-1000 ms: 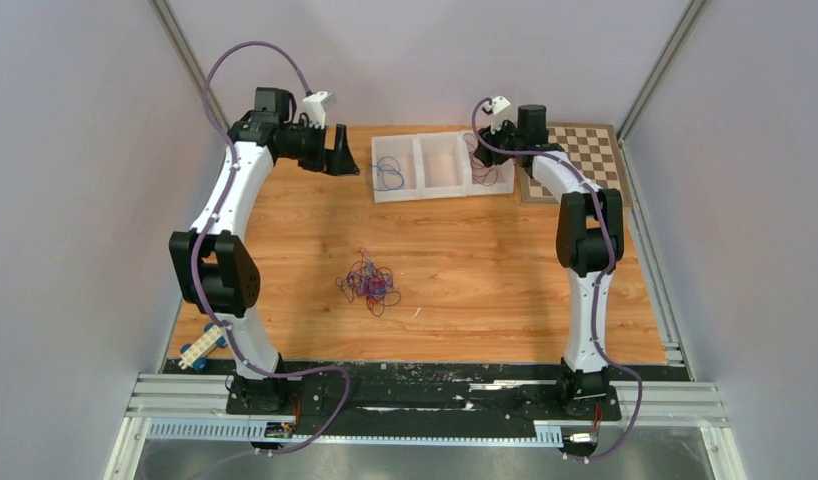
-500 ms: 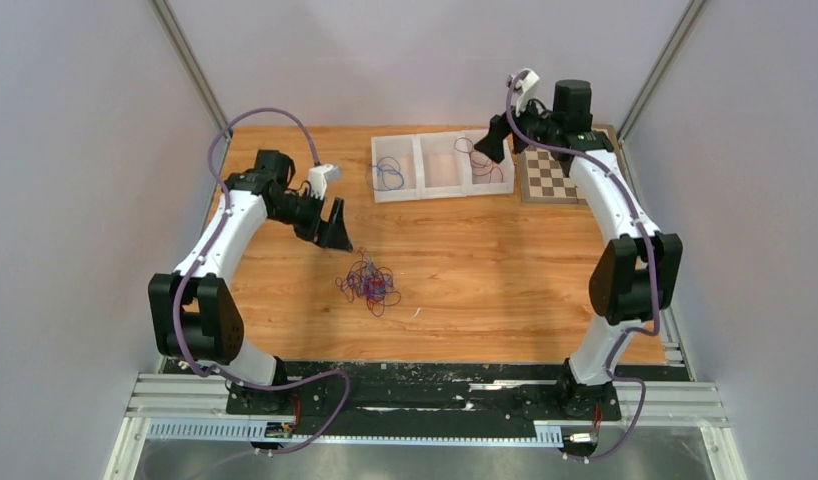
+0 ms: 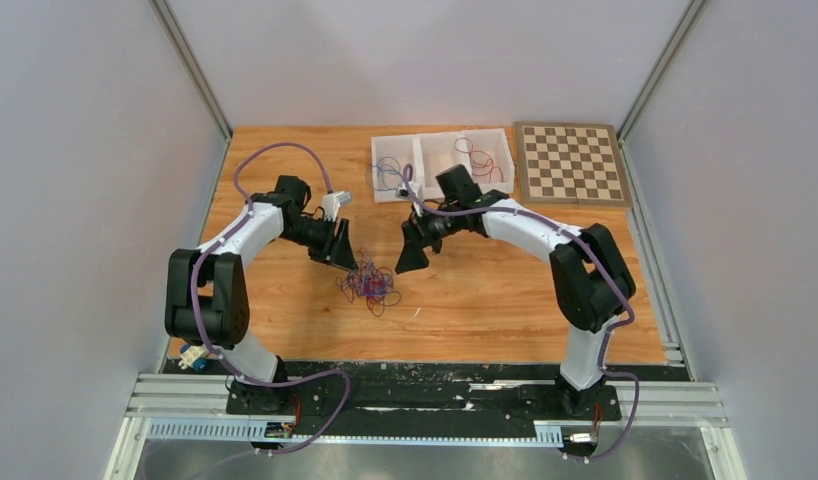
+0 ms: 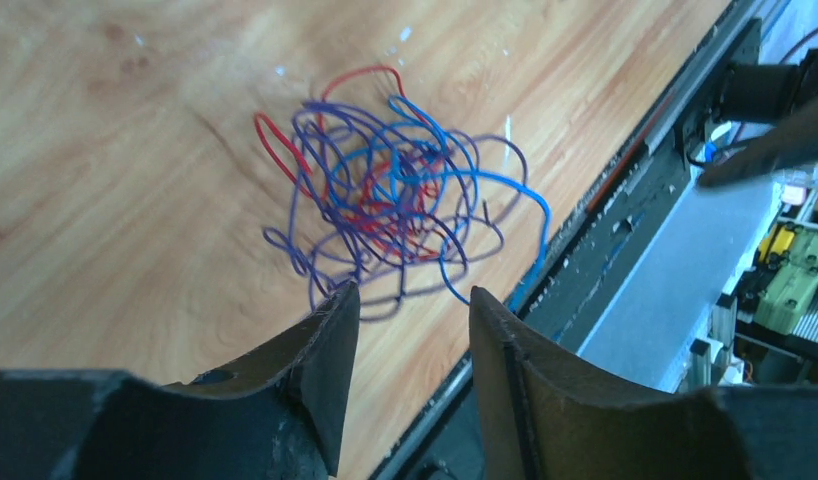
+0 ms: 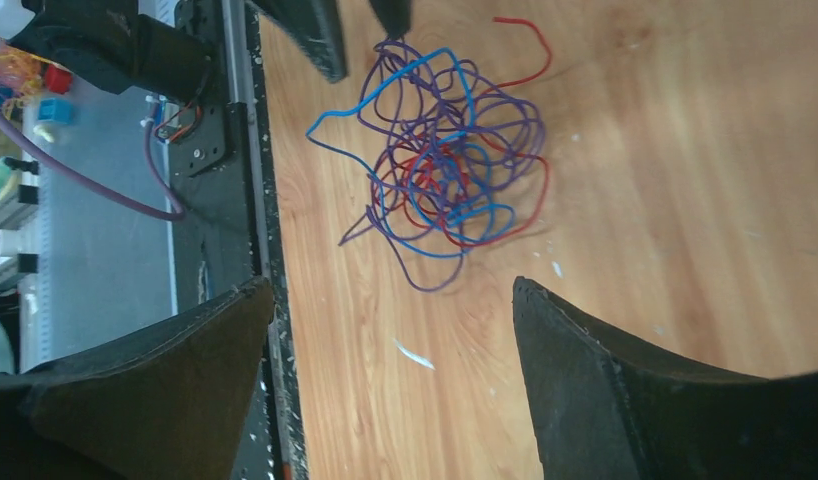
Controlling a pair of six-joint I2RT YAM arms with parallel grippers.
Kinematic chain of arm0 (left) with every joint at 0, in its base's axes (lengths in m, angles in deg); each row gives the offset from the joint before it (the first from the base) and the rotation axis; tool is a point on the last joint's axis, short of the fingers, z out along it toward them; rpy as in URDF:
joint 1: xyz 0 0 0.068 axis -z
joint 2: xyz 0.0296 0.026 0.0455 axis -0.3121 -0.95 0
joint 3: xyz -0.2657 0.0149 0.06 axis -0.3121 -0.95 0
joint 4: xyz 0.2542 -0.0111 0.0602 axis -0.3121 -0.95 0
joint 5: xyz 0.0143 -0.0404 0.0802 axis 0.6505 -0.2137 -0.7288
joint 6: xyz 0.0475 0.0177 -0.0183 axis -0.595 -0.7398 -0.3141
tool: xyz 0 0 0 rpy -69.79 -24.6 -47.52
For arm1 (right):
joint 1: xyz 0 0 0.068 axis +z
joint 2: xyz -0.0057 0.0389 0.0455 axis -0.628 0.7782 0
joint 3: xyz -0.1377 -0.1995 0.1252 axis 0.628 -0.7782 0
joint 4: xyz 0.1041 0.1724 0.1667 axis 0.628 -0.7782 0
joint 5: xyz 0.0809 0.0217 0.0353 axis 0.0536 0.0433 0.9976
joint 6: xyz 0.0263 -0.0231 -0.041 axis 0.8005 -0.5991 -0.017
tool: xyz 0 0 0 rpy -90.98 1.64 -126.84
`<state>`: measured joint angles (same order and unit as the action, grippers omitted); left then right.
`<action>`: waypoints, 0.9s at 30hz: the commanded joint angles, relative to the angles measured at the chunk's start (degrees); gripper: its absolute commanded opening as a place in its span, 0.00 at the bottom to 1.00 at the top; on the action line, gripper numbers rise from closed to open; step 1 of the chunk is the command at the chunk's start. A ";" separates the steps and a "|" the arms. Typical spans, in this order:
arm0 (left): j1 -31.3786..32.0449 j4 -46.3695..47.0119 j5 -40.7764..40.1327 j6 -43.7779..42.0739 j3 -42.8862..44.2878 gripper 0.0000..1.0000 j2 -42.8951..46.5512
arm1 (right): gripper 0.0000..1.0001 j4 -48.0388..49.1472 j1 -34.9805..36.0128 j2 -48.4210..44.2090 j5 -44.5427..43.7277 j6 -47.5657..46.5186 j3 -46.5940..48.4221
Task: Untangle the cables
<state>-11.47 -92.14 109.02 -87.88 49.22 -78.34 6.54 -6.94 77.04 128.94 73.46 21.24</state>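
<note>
The cables [image 3: 370, 283] lie in one tangle of blue, red and purple loops on the wooden table, also clear in the left wrist view [image 4: 395, 200] and the right wrist view [image 5: 445, 170]. My left gripper [image 3: 343, 255] hovers just left of and behind the tangle. Its jaws stand partly apart [image 4: 413, 300] with nothing between them. From the right, my right gripper [image 3: 410, 262] leans toward the tangle, wide open and empty [image 5: 390, 295]. Neither gripper touches the cables.
A white three-compartment tray [image 3: 443, 186] stands at the back, with a blue cable [image 3: 388, 175] in its left bin and a red-purple one [image 3: 482, 160] in its right bin. A chessboard [image 3: 570, 162] lies at the back right. A small toy [image 3: 192, 357] sits by the left arm's base.
Both arms swung from the tray at the back down to the tangle in the middle. The left jaws have narrowed; the right jaws have widened.
</note>
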 commanded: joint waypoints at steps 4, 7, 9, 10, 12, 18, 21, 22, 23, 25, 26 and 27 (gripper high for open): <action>0.05 10.46 2.69 7.36 -0.10 0.43 -5.05 | 0.88 14.16 4.52 6.35 -2.91 16.81 -0.54; 0.05 11.74 3.62 7.94 -0.80 0.36 -6.10 | 0.81 15.07 5.81 9.58 -3.63 18.95 -0.03; 0.04 11.57 4.90 8.07 -0.82 0.30 -6.42 | 0.74 15.06 6.56 11.09 -3.38 19.87 -0.15; 0.04 11.46 5.66 8.00 -0.81 0.28 -6.38 | 0.70 15.04 7.00 11.63 -3.34 19.95 -0.48; 0.04 10.95 6.45 7.71 -0.79 0.21 -6.08 | 0.58 14.99 7.81 12.07 -3.93 19.37 -1.55; -0.06 4.24 7.92 3.53 1.12 0.00 -1.95 | 0.00 6.30 6.42 9.88 -11.67 11.62 -2.60; -0.62 -0.66 7.30 0.17 3.11 0.00 4.18 | 0.00 0.38 1.38 4.87 -16.66 6.65 -4.76; -1.37 -1.49 7.12 0.10 3.44 0.00 5.55 | 0.00 -1.07 -0.51 2.79 -18.13 5.05 -5.50; -1.89 -1.75 6.89 0.38 4.37 0.00 7.99 | 0.00 -2.47 -2.47 0.85 -19.98 3.57 -6.25; -3.32 -2.51 6.51 1.15 6.32 0.00 10.93 | 0.00 -4.44 -5.88 -3.58 -23.65 0.83 -7.86; -4.02 -2.77 6.24 1.38 7.15 0.00 12.57 | 0.00 -5.10 -7.46 -5.22 -25.55 -0.62 -8.83; -4.41 -2.83 5.71 2.02 8.72 0.00 13.35 | 0.00 -5.58 -8.72 -6.86 -27.50 -2.03 -9.65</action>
<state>-13.61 -92.71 114.26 -84.91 52.02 -71.19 5.86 -10.24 79.68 111.08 79.60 13.48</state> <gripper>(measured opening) 0.008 0.005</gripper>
